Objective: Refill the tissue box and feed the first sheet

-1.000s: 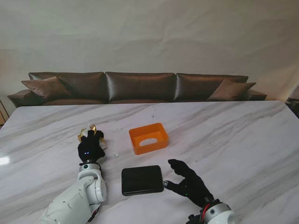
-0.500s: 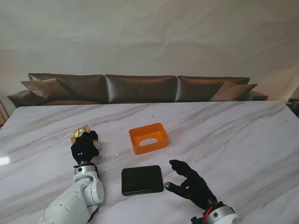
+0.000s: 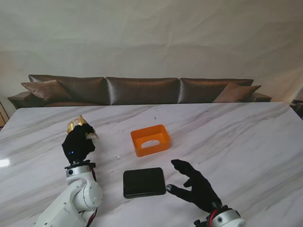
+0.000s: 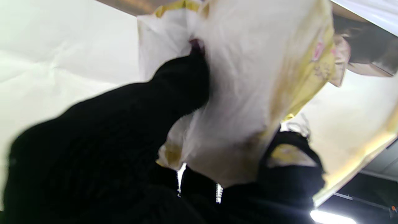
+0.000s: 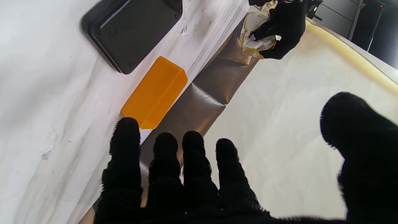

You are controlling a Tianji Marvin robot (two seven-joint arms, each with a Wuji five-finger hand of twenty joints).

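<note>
Left hand [image 3: 78,144] is raised over the left part of the marble table [image 3: 236,132], fingers clamped around a yellow-and-white tissue pack [image 3: 77,124]; the left wrist view shows it crumpled in the grip. Right hand [image 3: 195,184] hovers near the table's near edge, fingers spread wide, holding nothing, just right of the black lid [image 3: 144,182]. The orange tissue box [image 3: 150,140] sits mid-table, beyond the lid.

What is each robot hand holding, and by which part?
Left robot hand grips the tissue pack around its middle; right robot hand is open, holding nothing.
</note>
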